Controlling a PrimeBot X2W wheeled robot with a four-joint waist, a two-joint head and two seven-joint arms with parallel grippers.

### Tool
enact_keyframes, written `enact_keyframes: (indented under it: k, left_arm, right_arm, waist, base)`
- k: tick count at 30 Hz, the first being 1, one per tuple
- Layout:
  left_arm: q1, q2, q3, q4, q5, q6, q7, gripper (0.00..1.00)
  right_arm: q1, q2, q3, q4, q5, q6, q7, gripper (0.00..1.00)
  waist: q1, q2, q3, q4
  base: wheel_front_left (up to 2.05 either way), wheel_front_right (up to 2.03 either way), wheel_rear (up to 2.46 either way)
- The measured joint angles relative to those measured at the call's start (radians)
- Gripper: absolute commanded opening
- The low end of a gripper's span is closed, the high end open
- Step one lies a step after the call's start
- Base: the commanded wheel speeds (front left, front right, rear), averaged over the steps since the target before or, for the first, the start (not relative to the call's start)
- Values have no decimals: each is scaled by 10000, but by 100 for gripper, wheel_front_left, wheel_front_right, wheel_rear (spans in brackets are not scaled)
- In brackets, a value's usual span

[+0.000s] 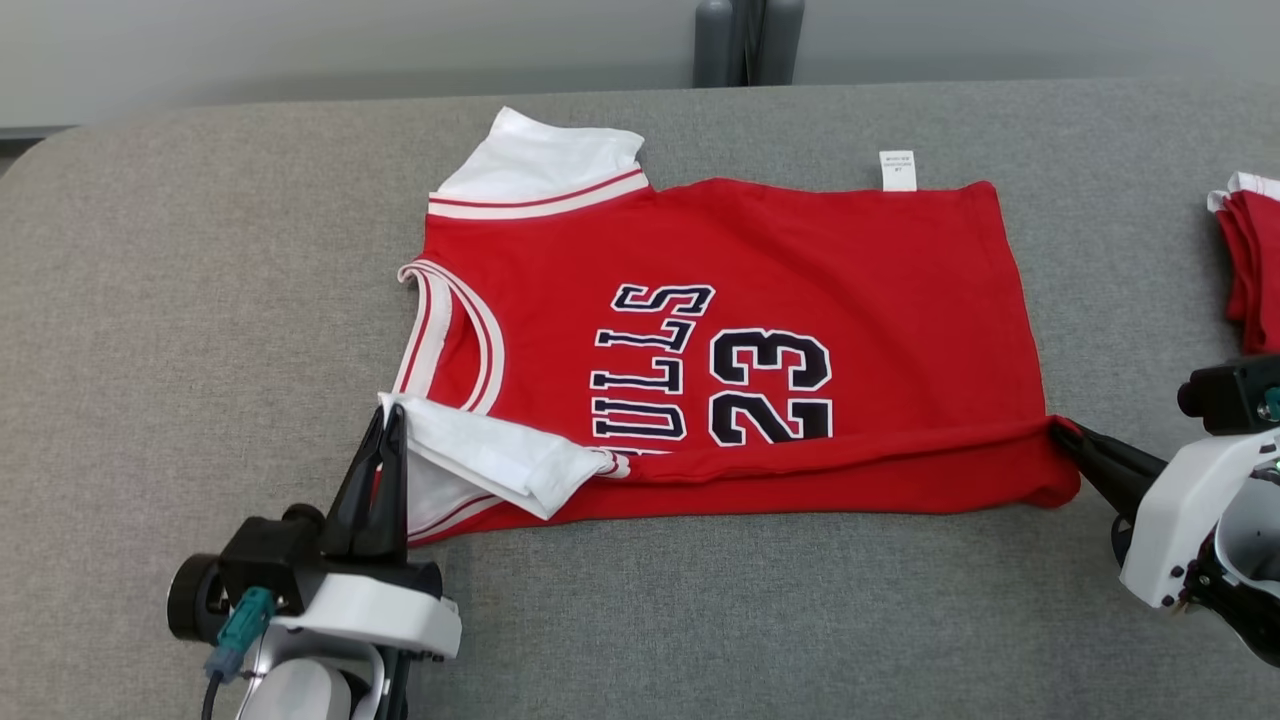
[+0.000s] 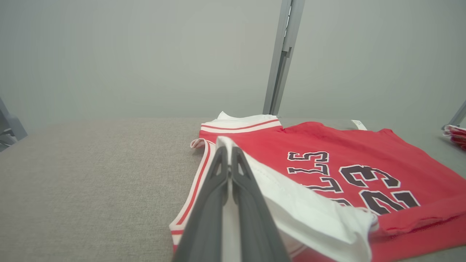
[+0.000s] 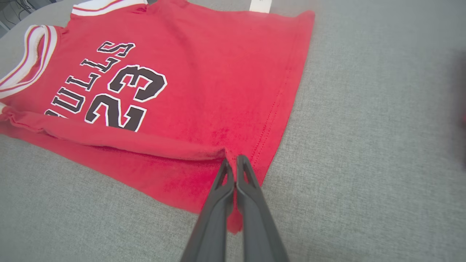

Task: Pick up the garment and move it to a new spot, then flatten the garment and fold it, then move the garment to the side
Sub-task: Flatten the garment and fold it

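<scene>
Head view: the red garment [image 1: 780,250] lies on the grey desk [image 1: 200,300], its near edge rolled over the lettering — the first letter is hidden. The left gripper [image 1: 388,415] is clamped on the white sleeve [image 1: 490,455], the right gripper [image 1: 1062,432] on the near hem corner. Red cloth [image 1: 1250,270] at the right is cut off.
Left wrist view: closed fingers [image 2: 214,189], white fabric between them.
Right wrist view: fingertips [image 3: 245,171] pinch the red fold.

A red garment [image 1: 800,260] numbered 23 lies on the grey worktop [image 1: 200,300], its near edge folded over along its length. The left tool [image 1: 391,420] pinches the folded white sleeve [image 1: 490,455] at the near left. The right tool [image 1: 1064,434] pinches the fold's end at the hem. More red clothes [image 1: 1255,270] sit at the right edge.
</scene>
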Motion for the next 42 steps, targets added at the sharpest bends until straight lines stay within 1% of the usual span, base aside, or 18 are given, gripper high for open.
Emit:
enact_keyframes:
  k: [7, 12, 14, 24, 32, 33, 34, 35, 36, 37, 42]
  left_arm:
    - [-795, -84, 123, 430, -104, 31, 0, 0]
    - [-1231, -109, 217, 823, -138, 161, 0, 0]
    - [-1361, -109, 259, 940, -77, 236, 0, 0]
    - [-1827, -127, 351, 1312, 25, 278, 0, 0]
    - [-2131, -134, 426, 1875, 184, 314, 0, 0]
    - [-2181, -138, 435, 1946, 186, 322, 0, 0]
    - [-2197, -136, 453, 2011, 221, 343, 0, 0]
    - [-2202, -138, 466, 2084, 280, 408, 0, 30]
    - [-2215, -138, 481, 2155, 288, 445, 0, 77]
    - [-2239, -146, 522, 2178, 288, 516, 0, 100]
    - [-2374, -144, 558, 2251, 249, 594, 0, 100]
  right_arm:
    - [-523, 113, 232, 301, 29, 0, -69, 0]
    - [-822, 182, 416, 579, 127, 0, -178, 0]
    - [-960, 244, 510, 663, 130, 2, -247, 0]
    - [-1409, 351, 963, 1197, 240, 2, -623, 0]
    - [-1797, 399, 1417, 1574, 378, 2, -782, 0]
    - [-1846, 431, 1430, 1668, 391, 2, -851, 20]
    - [-1917, 458, 1432, 1779, 384, 2, -970, 100]
    - [-1992, 481, 1450, 1860, 364, 2, -1035, 100]
    - [-2051, 516, 1475, 1925, 326, 2, -1147, 100]
    - [-2104, 554, 1496, 1981, 299, 2, -1243, 100]
    - [-2285, 642, 1726, 2220, 286, 2, -1609, 100]
  waist:
    - [0, 0, 372, 1]
    - [0, 0, 581, -58]
    - [0, 0, 654, -119]
    - [0, 0, 945, -270]
    - [0, 0, 1177, -315]
    - [0, 0, 1201, -314]
    - [0, 0, 1224, -311]
    - [0, 0, 1245, -310]
    - [0, 0, 1263, -312]
    - [0, 0, 1282, -315]
    - [0, 0, 1276, -316]
  base:
    - [0, 0, 0]
    - [0, 0, 0]
    - [0, 0, 0]
    - [0, 0, 0]
    - [0, 0, 0]
    - [0, 0, 0]
    - [0, 0, 0]
    - [0, 0, 0]
    - [0, 0, 0]
    - [0, 0, 0]
    - [0, 0, 0]
